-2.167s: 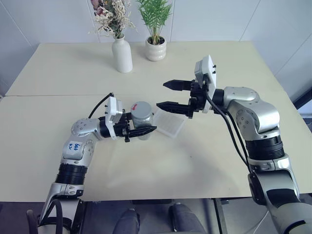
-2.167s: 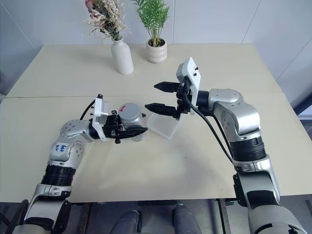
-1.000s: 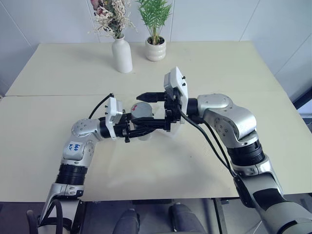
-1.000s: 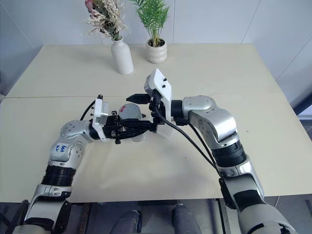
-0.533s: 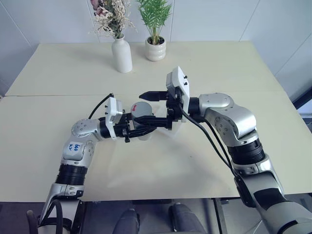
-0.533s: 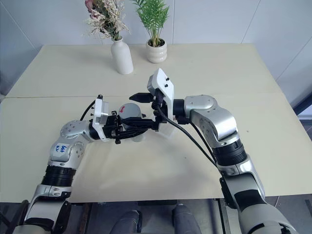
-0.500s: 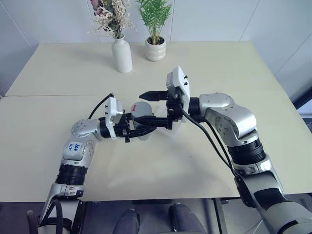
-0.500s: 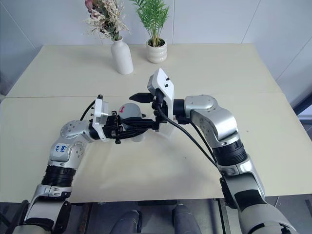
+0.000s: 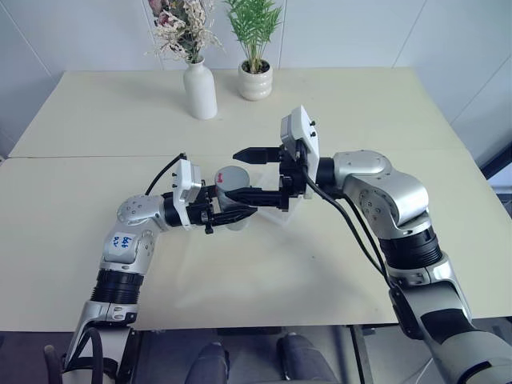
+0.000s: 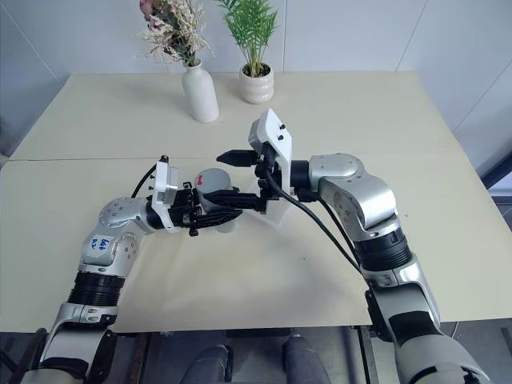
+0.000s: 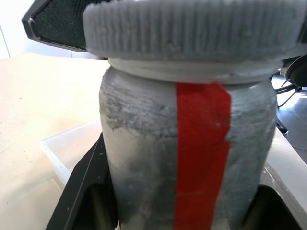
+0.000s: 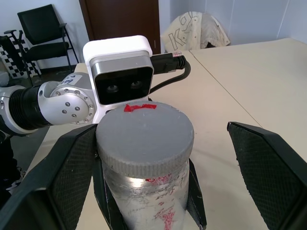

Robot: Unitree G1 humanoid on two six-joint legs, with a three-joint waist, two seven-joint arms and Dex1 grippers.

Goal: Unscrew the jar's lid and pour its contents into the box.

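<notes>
While the left pincer (image 9: 234, 214) is clamped on the jar (image 12: 144, 191) above the surface (image 9: 264, 272), the right pincer (image 9: 246, 174) stands wide apart around the lid (image 12: 145, 136), so I judge it must next close and turn it.
</notes>
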